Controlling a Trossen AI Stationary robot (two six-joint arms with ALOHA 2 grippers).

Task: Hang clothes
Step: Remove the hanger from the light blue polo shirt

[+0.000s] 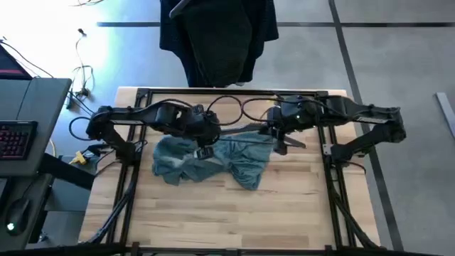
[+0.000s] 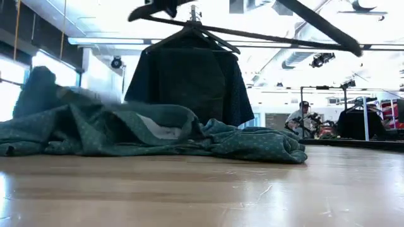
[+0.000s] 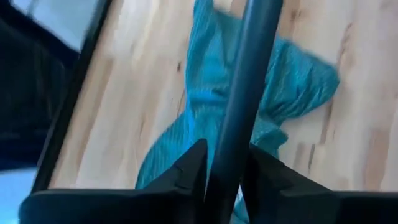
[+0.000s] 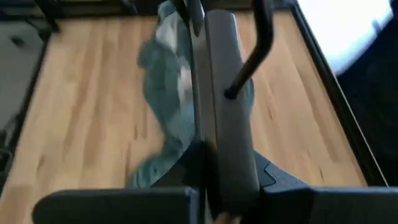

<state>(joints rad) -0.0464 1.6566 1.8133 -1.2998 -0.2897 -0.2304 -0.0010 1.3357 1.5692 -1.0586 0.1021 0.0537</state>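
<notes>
Both end effectors, left (image 1: 204,151) and right (image 1: 279,144), clamp the hanger (image 3: 239,118) above the teal shirt (image 1: 213,162) (mid-bench); uneven pulls could twist it free.

This is a robotics lab or workshop in a large industrial hall. A wooden worktable (image 1: 213,213) sits inside a black metal frame (image 1: 128,185) on a grey concrete floor (image 1: 398,64). Left of the left gripper (image 1: 202,151), off the table, stands a desk with a red-lit keyboard (image 1: 15,139), and loose cables (image 1: 82,78) trail on the floor. Beyond the table run exposed ceiling ducts (image 2: 315,44) and strip lights (image 2: 107,41), with a seated person (image 2: 302,116) at another rig.
</notes>
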